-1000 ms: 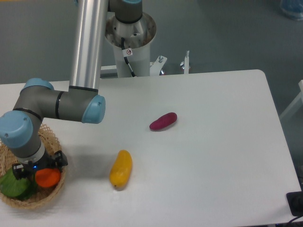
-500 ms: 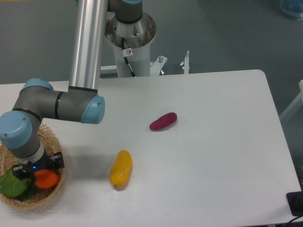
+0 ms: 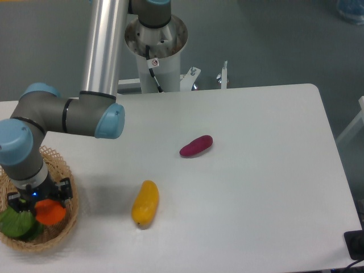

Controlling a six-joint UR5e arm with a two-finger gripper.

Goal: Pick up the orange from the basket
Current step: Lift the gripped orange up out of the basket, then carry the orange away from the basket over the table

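basket (image 3: 67, 219): round, light tan wicker, at the near left corner of the worktop; its left part runs out of the picture and the arm covers its far side.
green item (image 3: 17, 223): a leafy green thing lying in the left of the basket, touching or just beside the orange; what it is cannot be told.
orange (image 3: 50, 211): bright, round, held by the claw and being lifted from the right half of the basket, partly covered from above by the claw.
claw (image 3: 38, 199): pointing straight down into the basket, directly over the orange, a small blue light showing on its body. Its black fingers stand on either side of the top of the fruit. They are holding the orange.
arm (image 3: 62, 114): grey tube with light blue joint caps, bent over the left edge of the worktop; the wrist hangs above the basket, and a long silver link rises out of the top of the picture.
yellow fruit (image 3: 145, 202): long, yellow-orange, lying on the bare worktop to the right of the basket, well apart from it.
purple item (image 3: 196, 145): oblong, reddish purple, lying farther back and to the right of the yellow fruit, apart from it.
worktop (image 3: 261, 170): white, with rounded corners.
robot base (image 3: 156, 42): white pedestal behind the far edge of the worktop, with a black cable running down it.
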